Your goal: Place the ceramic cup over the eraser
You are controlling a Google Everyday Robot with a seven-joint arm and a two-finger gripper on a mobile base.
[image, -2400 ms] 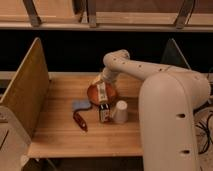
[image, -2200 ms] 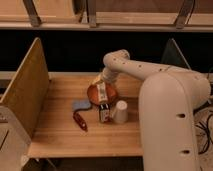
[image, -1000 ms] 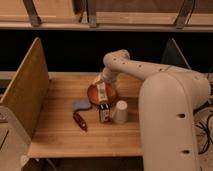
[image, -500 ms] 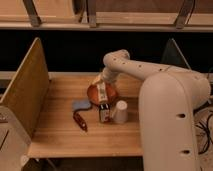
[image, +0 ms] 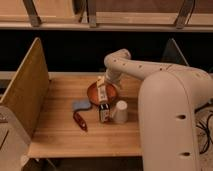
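Sitting near the middle of the pale wooden bench (image: 57, 136) is a round orange-brown bowl (image: 92, 91), shallow and smooth. Much of its inside is covered by a pale bottle in the bowl's front half, with the end effector above it on a thick white arm (image: 150, 70). Whether the end effector is spread or pressed together, I cannot tell.

Just in front of the bowl stands the eraser (image: 104, 114), a small dark block with a pale patch on its face, right at the lower end of the pale bottle, perhaps touching it. The cup (image: 120, 111), plain white, tapered and without a handle, stands just beside the eraser on the arm's side.

A flat blue-grey pad (image: 81, 105) lies beside the bowl. A dark red elongated thing (image: 80, 121) lies in front of the pad.
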